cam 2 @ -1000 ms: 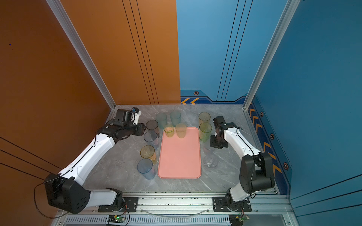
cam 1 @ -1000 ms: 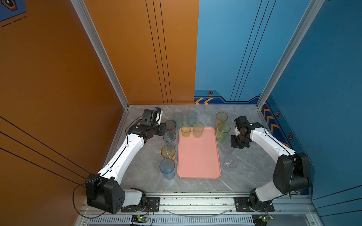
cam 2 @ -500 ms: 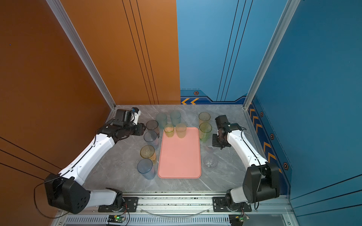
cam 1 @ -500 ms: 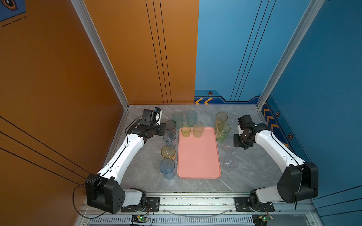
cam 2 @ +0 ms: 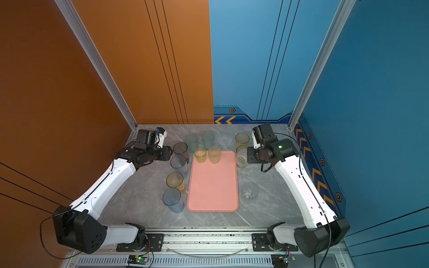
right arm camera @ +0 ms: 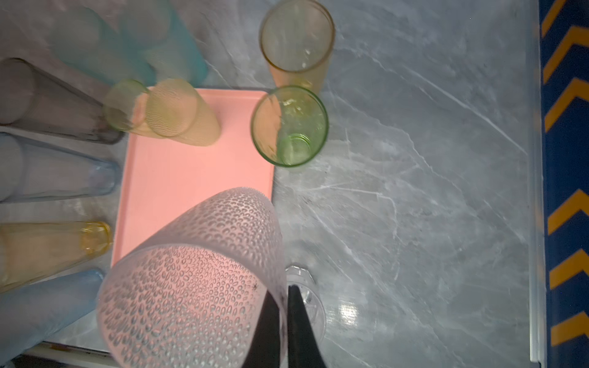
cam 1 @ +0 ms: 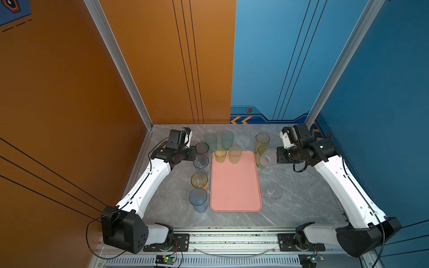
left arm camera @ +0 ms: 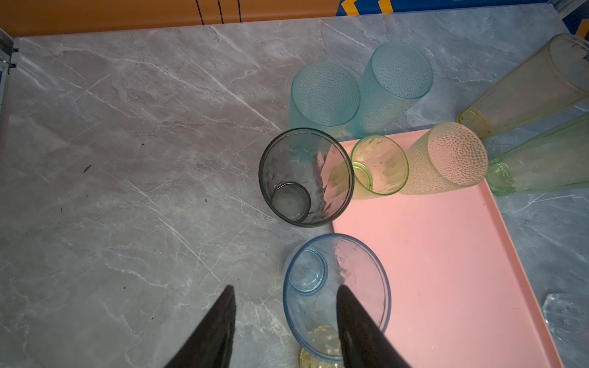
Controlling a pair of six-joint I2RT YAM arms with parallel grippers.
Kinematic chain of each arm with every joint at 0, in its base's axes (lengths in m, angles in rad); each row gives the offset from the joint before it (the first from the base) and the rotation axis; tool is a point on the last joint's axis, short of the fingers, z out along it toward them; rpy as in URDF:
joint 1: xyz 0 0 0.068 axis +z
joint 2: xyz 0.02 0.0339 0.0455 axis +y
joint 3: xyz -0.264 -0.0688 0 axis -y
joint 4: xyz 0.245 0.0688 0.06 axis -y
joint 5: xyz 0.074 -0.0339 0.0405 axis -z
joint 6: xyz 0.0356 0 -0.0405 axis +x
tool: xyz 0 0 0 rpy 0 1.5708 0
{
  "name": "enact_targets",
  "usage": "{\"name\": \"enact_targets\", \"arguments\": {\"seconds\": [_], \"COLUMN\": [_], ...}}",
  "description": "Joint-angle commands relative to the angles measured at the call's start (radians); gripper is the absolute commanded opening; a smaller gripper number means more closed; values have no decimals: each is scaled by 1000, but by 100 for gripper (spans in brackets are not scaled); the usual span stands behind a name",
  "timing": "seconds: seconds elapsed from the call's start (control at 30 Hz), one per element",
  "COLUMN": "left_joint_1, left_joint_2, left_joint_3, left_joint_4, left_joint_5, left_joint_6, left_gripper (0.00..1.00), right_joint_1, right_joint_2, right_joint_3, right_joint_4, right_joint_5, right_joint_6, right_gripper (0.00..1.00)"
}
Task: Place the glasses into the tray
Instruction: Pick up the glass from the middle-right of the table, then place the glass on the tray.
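Right pincer (right arm camera: 284,291): I see it pressed together on the wall of the dimpled pinkish tumbler (right arm camera: 191,280), one finger inside the mouth and one outside, pinching the rim. The tumbler hangs tilted, and in both top views it sits just beside the right rim of the tray (cam 1: 235,185) near its far end, in front of the green tumbler (cam 1: 261,150) and the tall amber tumbler (cam 1: 262,138). It is lifted well off the table (cam 1: 301,185). Left pincer (left arm camera: 284,288): I read it as about half spread and holding nothing. One finger shows over the bare table and the other over the mouth of the pale blue tumbler (left arm camera: 334,286), so that tumbler's wall lies between them; I cannot tell whether either finger touches it. The grey tumbler (left arm camera: 306,176) stands just beyond, off the tray at its far left corner. Tray: it lies flat on the table between the two arms and carries two glasses at its far end, a short yellow-green tumbler (cam 1: 220,155) and a dimpled amber tumbler (cam 1: 235,154), side by side. The other glasses stand on the table around it: two teal tumblers (cam 1: 219,140) behind it, a yellow tumbler (cam 1: 199,179) and a blue tumbler (cam 1: 198,197) along its left side, and a short clear tumbler (cam 1: 273,191) to its right.
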Motion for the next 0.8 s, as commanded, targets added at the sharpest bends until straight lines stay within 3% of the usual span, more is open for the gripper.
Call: {"name": "enact_targets", "arguments": {"seconds": [0.0, 0.33, 0.77], "left_joint_1": [7, 10, 19], "left_joint_2": [-5, -22, -13], "left_joint_3": [13, 12, 9], "left_joint_4": [-2, -2, -6], "left_joint_5": [21, 17, 15], "left_joint_6": [8, 10, 11], "left_gripper": [52, 53, 53], "right_joint_1": [56, 64, 22], "right_joint_2": [103, 490, 651], "right_joint_3": [118, 391, 452], "right_joint_4": [-15, -3, 0], "right_joint_5": [-2, 5, 21], "right_joint_6": [-35, -93, -105], "right_gripper": [0, 0, 0]}}
